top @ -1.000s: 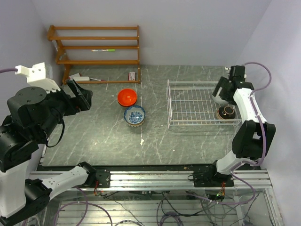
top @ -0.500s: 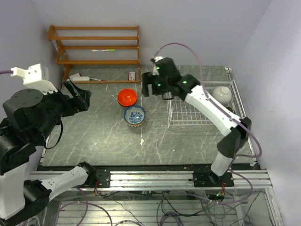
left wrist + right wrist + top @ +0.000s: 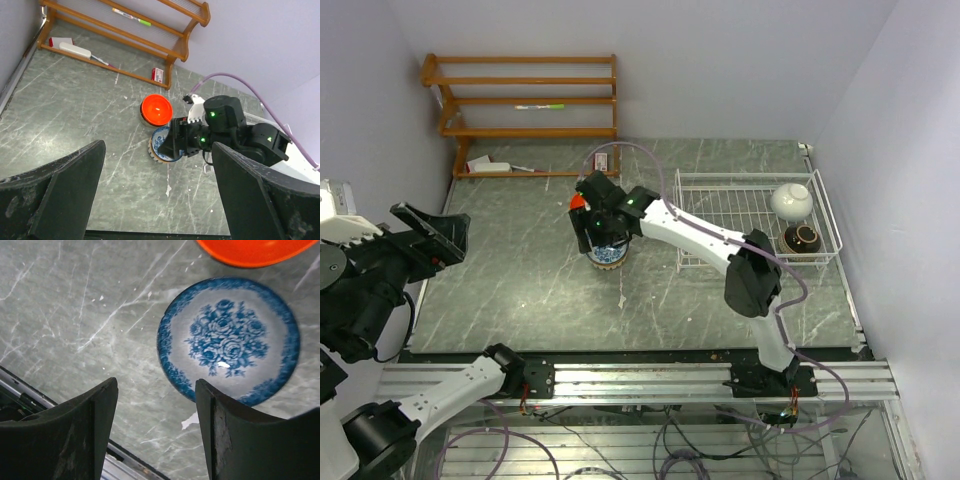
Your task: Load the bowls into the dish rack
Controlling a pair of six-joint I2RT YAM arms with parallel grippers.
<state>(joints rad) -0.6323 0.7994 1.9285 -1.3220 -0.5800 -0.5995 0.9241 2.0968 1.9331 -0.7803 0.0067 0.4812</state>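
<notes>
A blue-and-white patterned bowl [image 3: 610,254] [image 3: 228,337] [image 3: 159,146] stands upright on the grey table. An orange-red bowl [image 3: 156,110] [image 3: 252,250] sits just behind it, mostly hidden by the arm in the top view. My right gripper [image 3: 602,236] [image 3: 156,387] hovers over the patterned bowl's near rim, open, with nothing between its fingers. The white wire dish rack [image 3: 720,215] at the right holds a plain white bowl [image 3: 790,200] and a dark bowl [image 3: 802,238]. My left gripper [image 3: 445,238] [image 3: 158,155] is open at the far left, away from the bowls.
A brown wooden shelf unit [image 3: 520,100] stands at the back left, with a small red-and-white box [image 3: 602,160] and a white object [image 3: 490,165] at its foot. My right forearm [image 3: 690,232] stretches across the rack's front left corner. A white fleck [image 3: 622,298] lies near the patterned bowl.
My right arm swung from the rack leftward across the table to above the patterned bowl, leaving a white bowl in the rack. Its jaws narrowed a little. My left arm drew back to the left.
</notes>
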